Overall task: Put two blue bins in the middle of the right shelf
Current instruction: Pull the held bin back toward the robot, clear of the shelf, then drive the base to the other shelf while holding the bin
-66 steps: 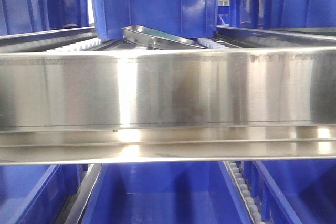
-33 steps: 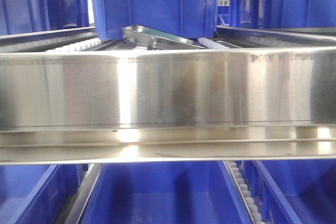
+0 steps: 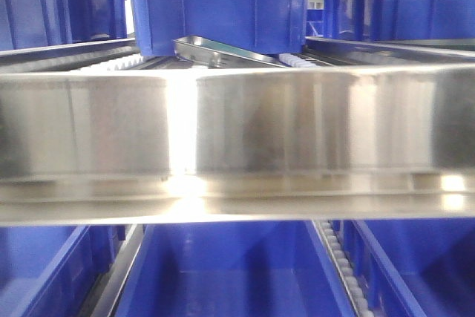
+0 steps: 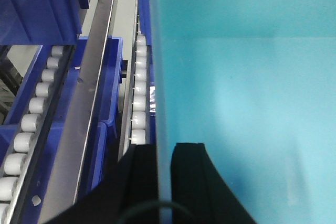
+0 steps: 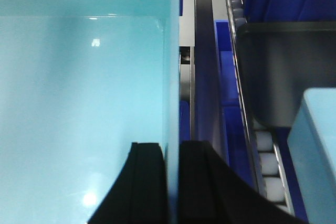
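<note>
1. Left gripper [image 4: 164, 182], seen from its own wrist, straddles the left wall of the blue bin [image 4: 247, 77], with one black finger inside and one outside, closed tight on the thin plastic. Pinching the rim probably lets the arm lift without reaching underneath. What shows of the bin's inside is bare. White rollers [image 4: 139, 98] and a steel rail [image 4: 89, 93] run alongside.
2. From the right wrist, the right gripper [image 5: 173, 182] clamps the opposite wall the same way, so I judge that both arms share the one blue bin [image 5: 79, 103] between them. It looks empty here too. To its right a dark tub [image 5: 283, 72] sits by a roller lane [image 5: 268, 161]; what it holds cannot be made out.
3. From the front, neither gripper shows. A steel beam [image 3: 237, 131] fills the middle. An upper bin [image 3: 223, 5] rests on the shelf above it. A lower bin [image 3: 223, 280], open and seemingly empty, lies beneath; it is not the held one.
</note>
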Tool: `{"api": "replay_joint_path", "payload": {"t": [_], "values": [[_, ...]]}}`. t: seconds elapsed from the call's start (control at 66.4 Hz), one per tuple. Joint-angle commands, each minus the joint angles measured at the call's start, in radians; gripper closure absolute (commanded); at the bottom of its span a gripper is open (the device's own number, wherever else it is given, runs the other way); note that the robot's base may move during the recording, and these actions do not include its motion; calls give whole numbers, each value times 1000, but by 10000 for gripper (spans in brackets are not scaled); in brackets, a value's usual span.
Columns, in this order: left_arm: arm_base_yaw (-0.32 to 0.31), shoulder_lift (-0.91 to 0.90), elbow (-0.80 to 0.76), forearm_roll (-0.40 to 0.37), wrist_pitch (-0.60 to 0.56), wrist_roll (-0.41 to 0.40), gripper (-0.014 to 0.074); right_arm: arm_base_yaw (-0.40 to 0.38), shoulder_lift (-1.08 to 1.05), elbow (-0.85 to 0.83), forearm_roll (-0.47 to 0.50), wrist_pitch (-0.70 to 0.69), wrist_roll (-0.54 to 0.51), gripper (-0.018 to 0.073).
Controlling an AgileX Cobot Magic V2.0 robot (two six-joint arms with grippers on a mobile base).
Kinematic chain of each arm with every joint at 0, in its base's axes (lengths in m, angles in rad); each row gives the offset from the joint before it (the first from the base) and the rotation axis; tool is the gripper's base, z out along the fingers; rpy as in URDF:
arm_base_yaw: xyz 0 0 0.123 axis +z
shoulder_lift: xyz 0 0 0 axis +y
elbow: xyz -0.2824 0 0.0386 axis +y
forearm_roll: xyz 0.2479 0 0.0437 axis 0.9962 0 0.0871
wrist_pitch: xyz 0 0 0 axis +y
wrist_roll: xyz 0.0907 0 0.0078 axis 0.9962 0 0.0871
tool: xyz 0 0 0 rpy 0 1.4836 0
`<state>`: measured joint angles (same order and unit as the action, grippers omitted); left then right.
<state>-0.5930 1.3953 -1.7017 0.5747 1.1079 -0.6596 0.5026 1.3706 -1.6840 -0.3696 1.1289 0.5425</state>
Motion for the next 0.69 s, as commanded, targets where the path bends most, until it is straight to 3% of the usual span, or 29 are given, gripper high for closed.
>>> {"api": "replay_joint_path", "payload": {"t": [0.0,0.678], "values": [[-11,-13,-12,22,-34,1,708,0,-9,-15,-29,-39,-1,712],[-11,-13,-12,22,-34,1,708,0,-7,-15,-29,-38,-1,712]]}}
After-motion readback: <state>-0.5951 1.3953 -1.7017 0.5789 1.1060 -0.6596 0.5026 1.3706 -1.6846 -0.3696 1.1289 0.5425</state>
